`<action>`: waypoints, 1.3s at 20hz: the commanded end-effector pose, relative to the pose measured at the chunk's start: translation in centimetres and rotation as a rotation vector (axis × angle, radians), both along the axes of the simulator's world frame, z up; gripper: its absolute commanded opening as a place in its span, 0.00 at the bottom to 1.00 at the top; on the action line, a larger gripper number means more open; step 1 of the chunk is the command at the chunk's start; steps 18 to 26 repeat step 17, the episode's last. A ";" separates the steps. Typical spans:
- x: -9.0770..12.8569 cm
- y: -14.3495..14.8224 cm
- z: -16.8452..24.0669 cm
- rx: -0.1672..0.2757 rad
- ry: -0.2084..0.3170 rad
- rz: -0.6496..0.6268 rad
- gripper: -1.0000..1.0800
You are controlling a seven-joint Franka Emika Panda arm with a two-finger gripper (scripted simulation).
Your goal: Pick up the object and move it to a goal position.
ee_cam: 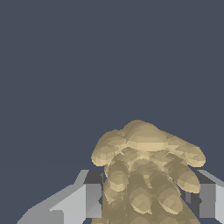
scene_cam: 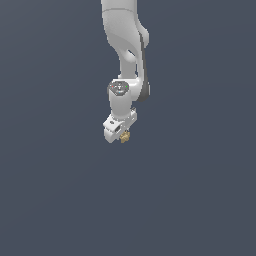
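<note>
The object (scene_cam: 125, 135) is a tiny, lumpy golden-tan thing hanging under the white arm in the exterior view. My gripper (scene_cam: 123, 134) is shut on it, and most of it is hidden by the white hand. In the wrist view the object (ee_cam: 146, 175) fills the space between the two grey fingers (ee_cam: 89, 199), which press against its sides. The gripper (ee_cam: 148, 201) holds it with its bulging end sticking out past the fingertips.
A flat dark grey-blue surface (scene_cam: 60, 200) fills the whole background in both views. The white arm (scene_cam: 125, 45) comes down from the upper middle of the exterior view.
</note>
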State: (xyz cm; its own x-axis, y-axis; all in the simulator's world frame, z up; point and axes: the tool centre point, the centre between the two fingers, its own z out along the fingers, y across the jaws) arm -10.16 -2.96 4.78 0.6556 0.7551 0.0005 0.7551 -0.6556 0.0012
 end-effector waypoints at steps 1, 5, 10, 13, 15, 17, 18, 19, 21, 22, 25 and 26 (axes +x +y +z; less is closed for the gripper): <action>-0.5 0.4 0.1 0.000 0.000 0.001 0.00; -1.9 1.6 0.2 0.000 0.001 0.001 0.00; -3.8 3.2 0.4 0.000 0.001 0.001 0.00; -4.5 3.8 0.4 0.000 0.001 0.001 0.00; -4.7 4.1 0.4 0.000 0.001 0.001 0.00; -4.8 4.2 0.5 0.000 0.001 0.001 0.00; -4.8 4.2 0.5 0.000 0.001 0.001 0.00; -4.8 4.2 0.5 0.000 0.001 0.001 0.00; -4.8 4.2 0.5 0.000 0.001 0.001 0.00; -4.8 4.2 0.5 0.000 0.001 0.001 0.00; -4.8 4.2 0.5 0.000 0.001 0.001 0.00; -4.8 4.2 0.5 0.000 0.001 0.001 0.00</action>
